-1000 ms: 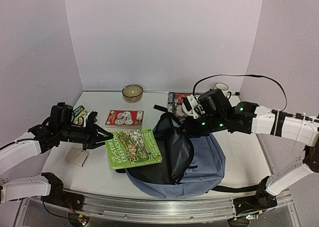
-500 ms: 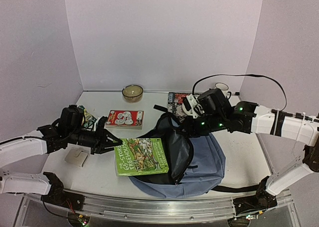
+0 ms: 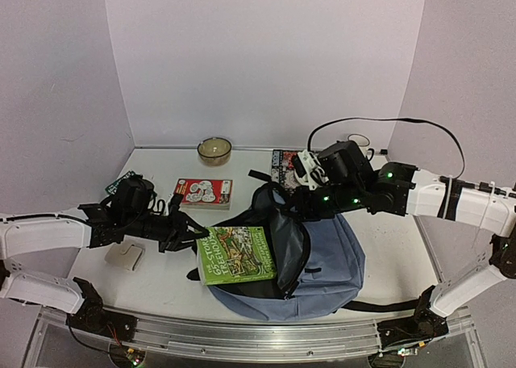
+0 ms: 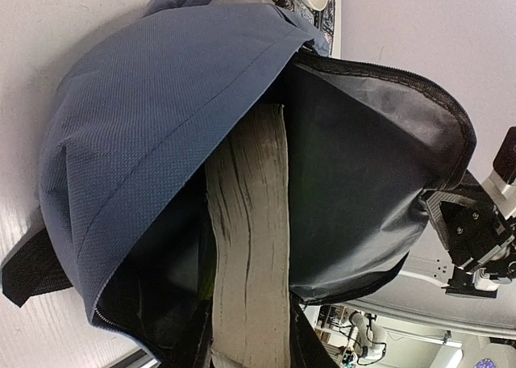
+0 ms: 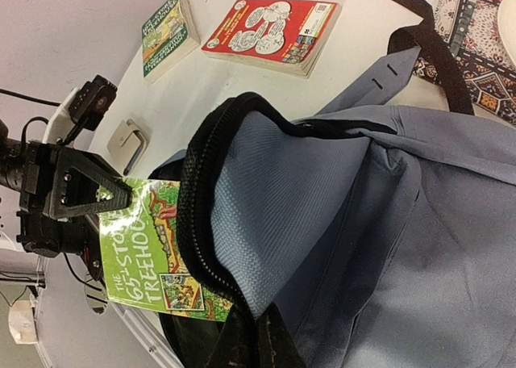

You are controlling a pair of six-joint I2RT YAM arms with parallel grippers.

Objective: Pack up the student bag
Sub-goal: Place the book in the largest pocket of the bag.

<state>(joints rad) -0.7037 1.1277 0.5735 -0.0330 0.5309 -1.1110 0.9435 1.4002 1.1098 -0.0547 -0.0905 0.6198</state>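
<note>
The student bag [image 3: 339, 263] is laid on the counter's [image 3: 153, 283] middle, its rim pinched and lifted by the right end effector [image 3: 305, 200]. Left of the bag, the green book [image 3: 238, 255] is grasped by the low, outstretched left end effector [image 3: 187, 232] and has been brought closer, partly into the bag's mouth.

the left arm [image 3: 48, 235] reaches low and level toward the middle, the left gripper [image 3: 192, 227] clamped on the edge of a book [image 3: 238, 255]. the right arm [image 3: 435, 194] stretches in from the right, the right gripper [image 3: 298, 202] pinched shut on the rim of the student bag [image 3: 339, 255].
</note>
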